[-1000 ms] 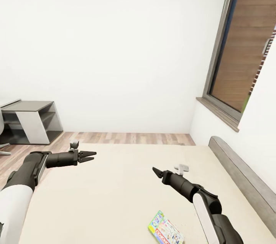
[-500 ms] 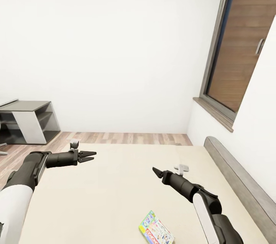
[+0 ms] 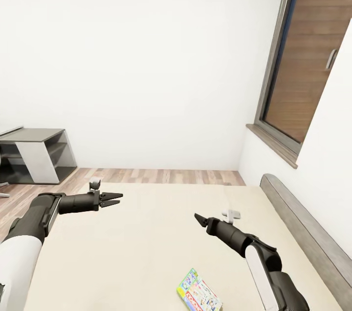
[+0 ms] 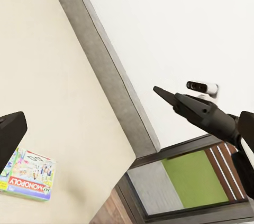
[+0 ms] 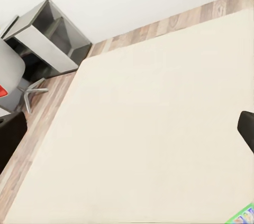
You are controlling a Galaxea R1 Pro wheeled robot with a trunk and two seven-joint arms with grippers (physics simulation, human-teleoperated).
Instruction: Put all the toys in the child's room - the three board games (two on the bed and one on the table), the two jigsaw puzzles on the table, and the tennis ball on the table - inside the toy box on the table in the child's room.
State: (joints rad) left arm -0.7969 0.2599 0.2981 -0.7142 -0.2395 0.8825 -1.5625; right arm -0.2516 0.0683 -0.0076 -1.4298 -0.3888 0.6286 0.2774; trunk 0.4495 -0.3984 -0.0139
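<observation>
Both arms hover above the bed (image 3: 146,233). Left gripper (image 3: 116,199) wide open, holding nothing. Right gripper (image 3: 197,218) wide open, holding nothing. One board game (image 3: 198,296) lies flat on the mattress near the right arm, apart from both grippers. Table (image 3: 34,154) stands against the far wall.

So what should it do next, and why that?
Probably lower the right gripper back toward the board game. That colourful flat box lies on the bed near the bottom of the head view, closer to the robot than the gripper, and both grippers hover above the mattress holding nothing. The left gripper is farther from the box.
</observation>
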